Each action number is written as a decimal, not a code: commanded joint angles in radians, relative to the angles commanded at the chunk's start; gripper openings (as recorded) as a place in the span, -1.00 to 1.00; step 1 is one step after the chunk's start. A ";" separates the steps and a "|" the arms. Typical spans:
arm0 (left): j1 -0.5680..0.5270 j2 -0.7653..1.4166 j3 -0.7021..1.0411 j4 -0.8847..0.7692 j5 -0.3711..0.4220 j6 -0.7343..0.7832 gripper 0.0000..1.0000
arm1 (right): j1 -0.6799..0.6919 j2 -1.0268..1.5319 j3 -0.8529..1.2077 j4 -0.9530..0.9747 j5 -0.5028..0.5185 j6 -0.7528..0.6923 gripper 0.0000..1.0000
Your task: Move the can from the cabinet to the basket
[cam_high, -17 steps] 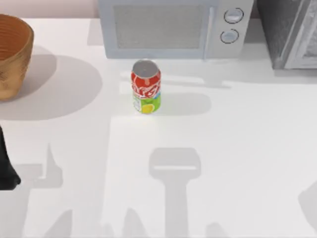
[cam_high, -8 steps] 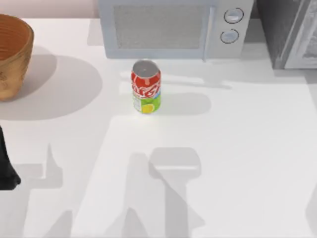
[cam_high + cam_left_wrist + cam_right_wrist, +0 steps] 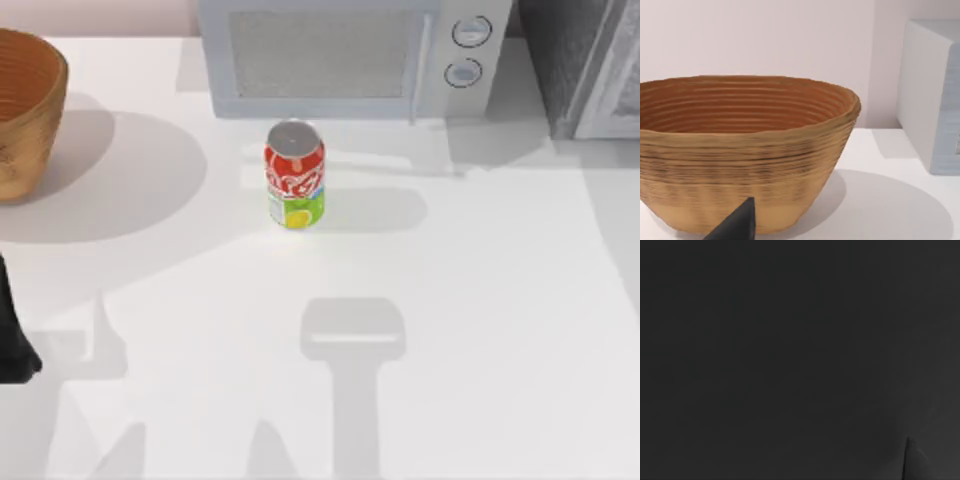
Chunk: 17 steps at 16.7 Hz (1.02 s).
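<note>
1. The small red soda can (image 3: 295,175), with white script, a green-yellow band and a silver top, stands upright on the white table (image 3: 480,300). It is near the middle of the top view, just in front of the light grey microwave (image 3: 350,55) with two round knobs, and touches neither it nor anything else.
2. The round, orange-brown woven basket (image 3: 25,110) sits at the table's far left, well apart from the can. In my left wrist view the same basket (image 3: 745,150) stands upright on the table, its ribbed inside visible and nothing in it that I can see; a light grey box edge (image 3: 930,95) stands beside it, which I take to be the microwave's side.
3. The large cabinet (image 3: 585,65), with its dark grey speckled side and pale framed front panel, occupies the far right corner, right of the microwave. The can is outside it, well apart.
4. My left arm (image 3: 12,335) shows as a dark shape at the table's left edge, near the basket. One dark fingertip (image 3: 737,225) pokes into the left wrist view; I cannot tell whether that gripper's fingers are apart or together.
5. My right wrist view is dark, so I cannot tell that gripper's state.
</note>
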 joint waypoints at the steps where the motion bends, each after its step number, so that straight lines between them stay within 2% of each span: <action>1: 0.000 0.000 0.000 0.000 0.000 0.000 1.00 | 0.076 -0.006 -0.006 -0.002 0.076 -0.001 1.00; 3: 0.000 0.000 0.000 0.000 0.000 0.000 1.00 | 0.200 -0.018 -0.019 -0.005 0.200 -0.002 1.00; 6: 0.000 0.000 0.000 0.000 0.000 0.000 1.00 | 0.303 -0.031 -0.032 -0.008 0.304 -0.002 1.00; 12: 0.000 0.000 0.000 0.000 0.000 0.000 1.00 | 0.297 -0.055 -0.026 -0.015 0.339 -0.015 1.00; 17: 0.000 0.000 0.000 0.000 0.000 0.000 1.00 | 0.249 0.034 0.037 0.010 0.293 -0.014 1.00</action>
